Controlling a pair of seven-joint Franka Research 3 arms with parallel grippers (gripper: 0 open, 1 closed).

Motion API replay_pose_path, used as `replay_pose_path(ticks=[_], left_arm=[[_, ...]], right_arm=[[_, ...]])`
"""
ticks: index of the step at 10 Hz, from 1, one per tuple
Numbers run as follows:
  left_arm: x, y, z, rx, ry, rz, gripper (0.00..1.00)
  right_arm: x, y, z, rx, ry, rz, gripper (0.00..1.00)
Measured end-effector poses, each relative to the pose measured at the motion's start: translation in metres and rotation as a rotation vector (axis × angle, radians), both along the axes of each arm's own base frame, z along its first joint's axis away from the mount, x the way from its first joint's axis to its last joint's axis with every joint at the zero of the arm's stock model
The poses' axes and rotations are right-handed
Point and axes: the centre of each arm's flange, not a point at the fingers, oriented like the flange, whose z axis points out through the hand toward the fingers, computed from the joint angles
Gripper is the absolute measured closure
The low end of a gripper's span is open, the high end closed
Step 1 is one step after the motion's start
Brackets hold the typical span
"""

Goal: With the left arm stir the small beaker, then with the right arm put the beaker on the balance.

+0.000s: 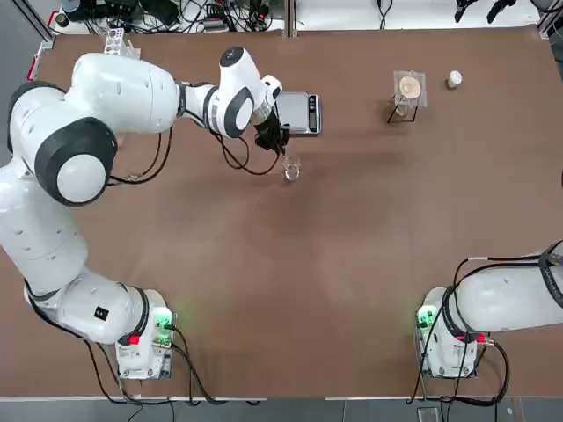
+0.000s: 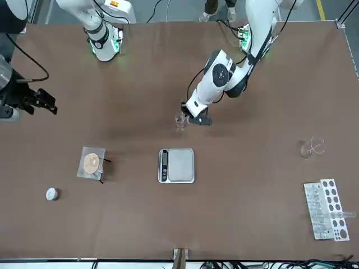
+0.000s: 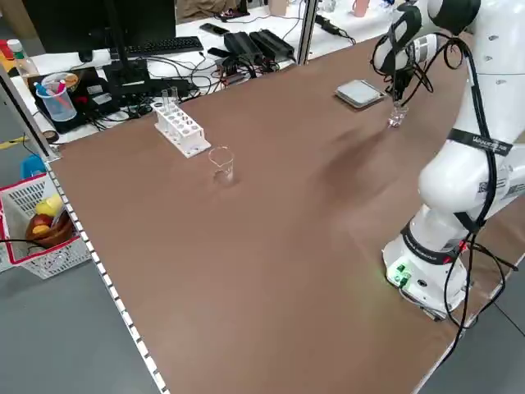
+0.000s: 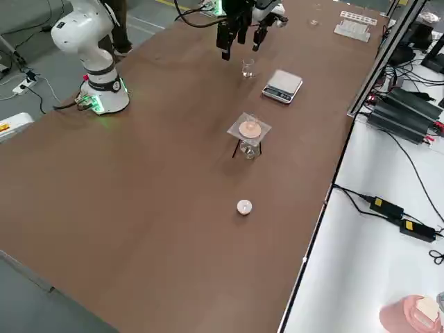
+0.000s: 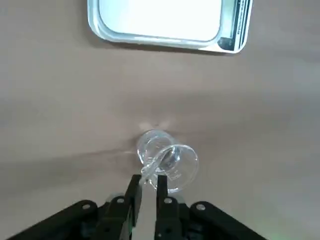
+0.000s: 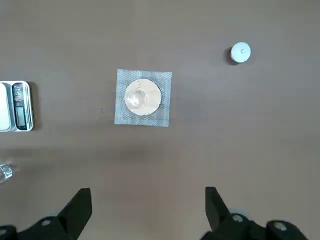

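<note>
While clamped on a clear plastic dropper point(image 5: 154, 167), left hand point(image 5: 148, 186) directly above small beaker point(image 5: 167, 161), dropper tip inside.

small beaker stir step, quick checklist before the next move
1. Left gripper part shut on the dropper: ok.
2. Dropper tip inside the small beaker: ok, per the left wrist view.
3. Small beaker upright on the table: ok.
4. Balance plate bare: ok.
5. Right gripper open and far from the beaker: ok.
6. Liquid in the beaker: cannot tell.
</note>
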Motion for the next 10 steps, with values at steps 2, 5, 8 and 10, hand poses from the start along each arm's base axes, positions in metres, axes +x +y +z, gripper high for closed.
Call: replay_pose_path(ticks=[2, 5, 8, 10], left_arm=[[0.0009, 0.0004, -0.0005, 0.006, -0.008, -0.009, 0.81], [0.001, 0.0001, -0.0041, 0.012, -0.008, -0.017, 0.81], [0.0032, -0.0002, -0.0037, 0.01, -0.01, -0.015, 0.82], [0.0034, -0.0004, -0.0042, 0.01, -0.009, -0.015, 0.86]], right_arm=[[0.0, 0.0006, 0.0, 0.0, 0.0, 0.001, 0.0], [0.0, 0.0012, 0.0, 0.0, 0.0, 0.002, 0.0], [0.0, 0.0012, 0.0, 0.0, 0.0, 0.002, 0.0], [0.0, 0.0012, 0.0, 0.0, 0.0, 0.002, 0.0]])
